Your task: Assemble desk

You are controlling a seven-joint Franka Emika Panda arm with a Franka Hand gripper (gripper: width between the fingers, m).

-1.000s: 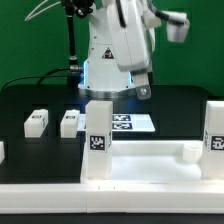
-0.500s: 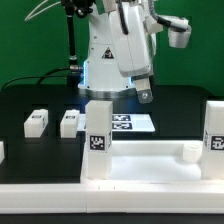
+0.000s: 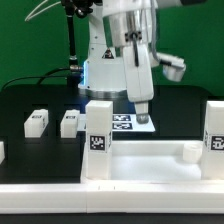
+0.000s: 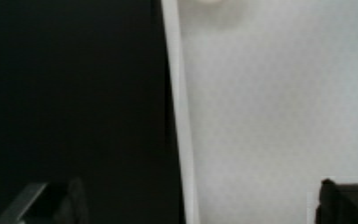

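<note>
The desk's white tabletop (image 3: pixel 150 165) lies at the front of the black table. Two white legs stand upright on it, one (image 3: pixel 98 140) near the middle and one (image 3: pixel 214 140) at the exterior view's right, each with a tag. Two more legs (image 3: pixel 37 122) (image 3: pixel 70 122) lie loose on the black table at the exterior view's left. My gripper (image 3: pixel 143 116) hangs open over the tabletop's far edge, next to the middle leg. In the wrist view the gripper (image 4: pixel 194 205) is open and holds nothing, with a plain white surface (image 4: pixel 274 110) beneath it beside bare black table.
The marker board (image 3: pixel 126 122) lies just behind the tabletop, behind the gripper. A small white piece (image 3: pixel 190 152) sits on the tabletop near the right leg. Another white part (image 3: pixel 2 150) shows at the exterior view's left edge. The robot base (image 3: pixel 105 65) stands at the back.
The arm has come down and turned its wrist, bringing the gripper lower toward the tabletop's far edge. The jaws stay open. No part has moved.
</note>
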